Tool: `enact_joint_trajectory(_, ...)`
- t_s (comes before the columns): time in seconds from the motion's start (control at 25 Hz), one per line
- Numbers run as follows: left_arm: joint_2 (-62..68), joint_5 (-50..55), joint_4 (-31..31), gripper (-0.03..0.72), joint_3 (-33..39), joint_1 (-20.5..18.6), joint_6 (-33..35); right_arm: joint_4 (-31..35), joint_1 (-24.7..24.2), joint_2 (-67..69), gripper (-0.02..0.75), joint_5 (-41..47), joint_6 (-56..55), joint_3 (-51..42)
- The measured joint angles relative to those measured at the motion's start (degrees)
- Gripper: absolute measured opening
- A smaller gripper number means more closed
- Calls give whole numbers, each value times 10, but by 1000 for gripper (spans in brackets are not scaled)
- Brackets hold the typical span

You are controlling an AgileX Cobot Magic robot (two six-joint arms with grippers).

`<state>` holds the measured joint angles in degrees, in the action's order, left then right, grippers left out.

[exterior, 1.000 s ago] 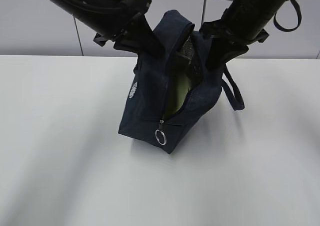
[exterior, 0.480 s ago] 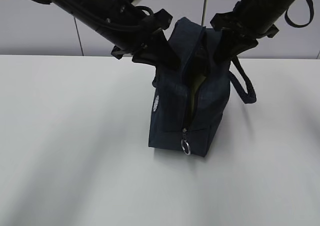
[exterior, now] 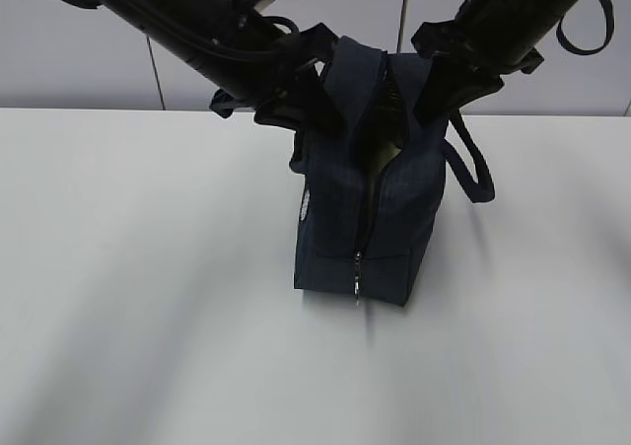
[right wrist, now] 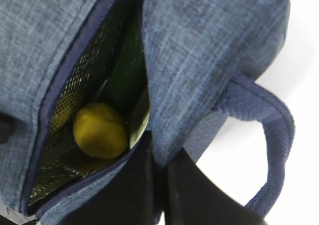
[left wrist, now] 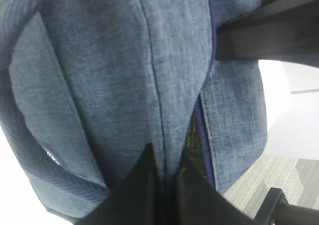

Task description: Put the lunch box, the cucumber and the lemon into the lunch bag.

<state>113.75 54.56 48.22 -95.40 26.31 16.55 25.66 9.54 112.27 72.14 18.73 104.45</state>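
The dark navy lunch bag (exterior: pixel 345 218) stands upright on the white table, its end zipper partly open. My left gripper (exterior: pixel 333 117) is shut on the bag's left top flap, and the left wrist view shows it (left wrist: pixel 167 154) pinching a fold of fabric (left wrist: pixel 124 60). My right gripper (exterior: pixel 427 98) is shut on the right flap (right wrist: pixel 209 50), pinched (right wrist: pixel 160 151) beside the opening. Through the gap I see the yellow lemon (right wrist: pixel 99 130), the dark green cucumber (right wrist: pixel 127 70) behind it, and a pale green edge of the lunch box (right wrist: pixel 141 119).
One loop handle (exterior: pixel 473 169) hangs off the bag's right side (right wrist: pixel 271 120). The metal ring pull (exterior: pixel 358 285) dangles at the bag's near lower end. A small white emblem (exterior: pixel 304 206) marks the left side. White table (exterior: pixel 148 317) surrounds the bag; a grey wall stands behind.
My left arm has shifted right with the bag, which has gone from leaning and spread open to upright and narrower. The ring pull now faces me edge-on.
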Motion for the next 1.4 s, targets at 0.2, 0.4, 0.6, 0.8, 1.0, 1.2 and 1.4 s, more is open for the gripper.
enact_joint_trajectory(0.2, 0, -34, 0, 2, 35, 20, -1, 0, 0, 0, 1, -2, 1, -19)
enact_joint_trajectory(0.4, 0, -45, 1, 2, 51, 23, -3, 1, 0, 0, 1, -2, 8, -35)
enact_joint_trajectory(0.6, 0, -48, 2, 2, 51, 23, -3, 6, 0, 0, 1, -3, 12, -35)
enact_joint_trajectory(0.8, 0, -52, 2, 3, 51, 23, -3, 6, 0, 0, 5, -4, 22, -35)
enact_joint_trajectory(1.0, 0, -53, 2, 46, 51, 23, -4, 19, 0, 0, 101, -9, 23, -35)
enact_joint_trajectory(1.2, 0, -44, 5, 260, 51, 23, -4, 33, 0, 0, 269, -12, 23, -35)
enact_joint_trajectory(1.4, 0, -29, 5, 423, 51, 23, -4, 50, 0, 0, 337, -13, 23, -28)
